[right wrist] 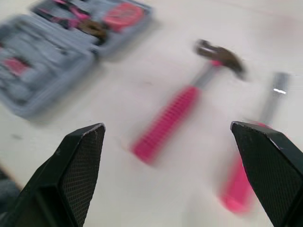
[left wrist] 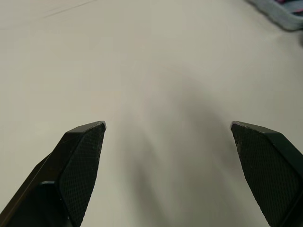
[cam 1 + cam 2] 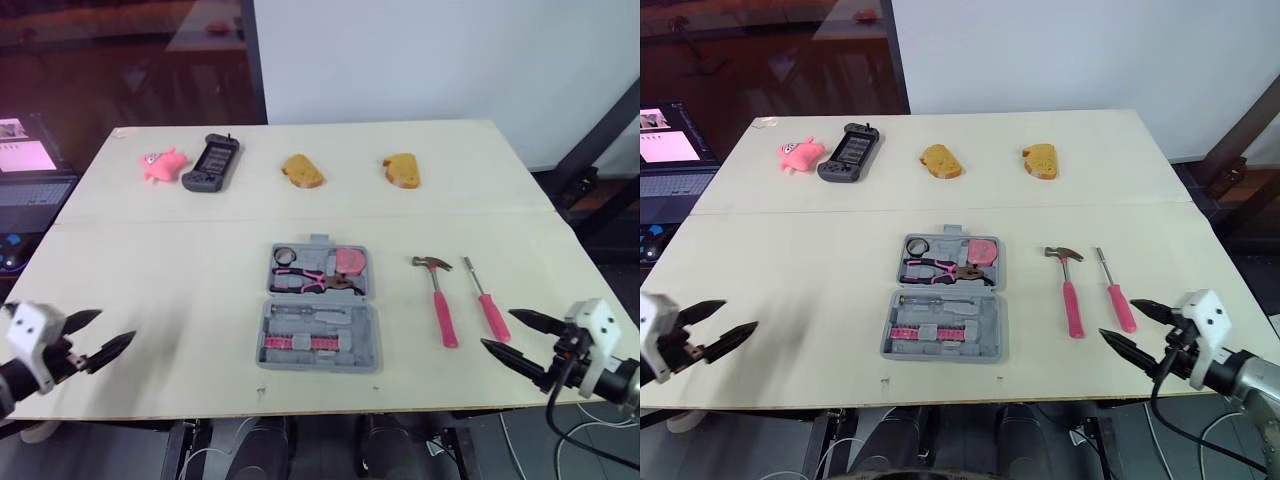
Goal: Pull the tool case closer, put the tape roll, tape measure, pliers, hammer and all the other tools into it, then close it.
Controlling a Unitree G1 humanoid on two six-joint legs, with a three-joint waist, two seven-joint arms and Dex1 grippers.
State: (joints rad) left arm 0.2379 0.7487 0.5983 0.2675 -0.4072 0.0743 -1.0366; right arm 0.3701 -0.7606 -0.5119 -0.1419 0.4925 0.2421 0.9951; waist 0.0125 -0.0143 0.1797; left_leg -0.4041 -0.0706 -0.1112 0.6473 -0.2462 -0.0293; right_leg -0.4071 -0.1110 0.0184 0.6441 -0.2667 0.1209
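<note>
The grey tool case [image 3: 320, 305] lies open in the middle of the table. In its far half sit the tape roll [image 3: 284, 256], pink tape measure [image 3: 349, 261] and pliers [image 3: 318, 281]. A pink-handled hammer [image 3: 439, 300] and a pink-handled screwdriver [image 3: 486, 299] lie on the table to its right. My right gripper [image 3: 512, 337] hovers open near the front edge, just right of the screwdriver, with nothing in it. My left gripper [image 3: 105, 334] is open over bare table at the front left, far from the case.
At the back of the table [image 3: 160, 280] lie a pink toy [image 3: 162, 164], a dark game controller [image 3: 211, 163] and two pieces of bread [image 3: 302, 171] [image 3: 401, 170]. A laptop [image 3: 28, 170] stands off the table's left side.
</note>
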